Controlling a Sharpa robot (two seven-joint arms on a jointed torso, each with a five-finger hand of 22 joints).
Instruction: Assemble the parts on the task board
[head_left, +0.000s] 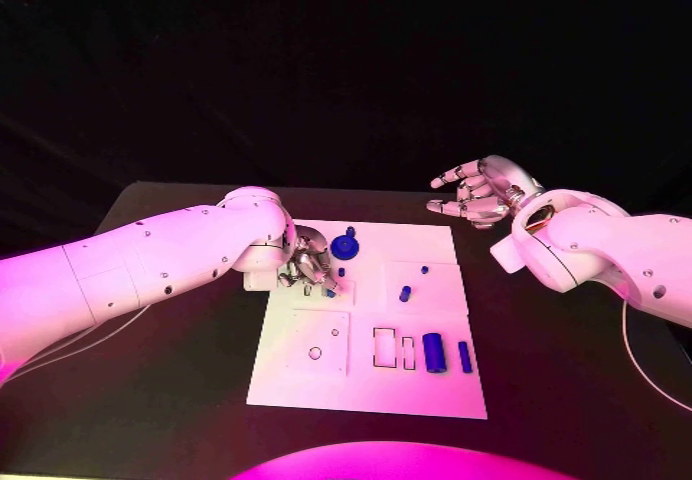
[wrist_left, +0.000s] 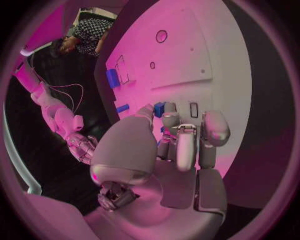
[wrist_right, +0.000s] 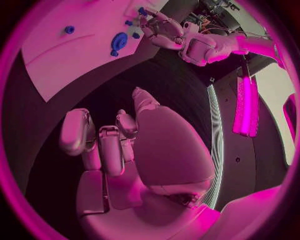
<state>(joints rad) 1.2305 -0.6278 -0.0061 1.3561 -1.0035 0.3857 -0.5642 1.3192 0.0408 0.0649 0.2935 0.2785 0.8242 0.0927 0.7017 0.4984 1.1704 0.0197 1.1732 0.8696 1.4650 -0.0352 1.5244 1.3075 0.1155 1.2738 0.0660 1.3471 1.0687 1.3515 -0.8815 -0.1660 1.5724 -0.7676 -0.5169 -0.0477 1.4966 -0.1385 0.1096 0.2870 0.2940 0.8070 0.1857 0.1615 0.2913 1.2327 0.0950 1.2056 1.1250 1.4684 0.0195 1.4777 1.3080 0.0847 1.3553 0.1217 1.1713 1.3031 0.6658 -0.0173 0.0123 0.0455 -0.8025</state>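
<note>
Task board (head_left: 433, 390) lies mid-table. Left hand (head_left: 307, 267) sits low over the board's far-left part, fingers curled down beside a small blue part (head_left: 340, 272); whether it grips one, cannot tell. Round blue part (head_left: 345, 243) just beyond it. Right hand (head_left: 476, 192) hangs off the board's far-right corner, fingers spread, empty.
</note>
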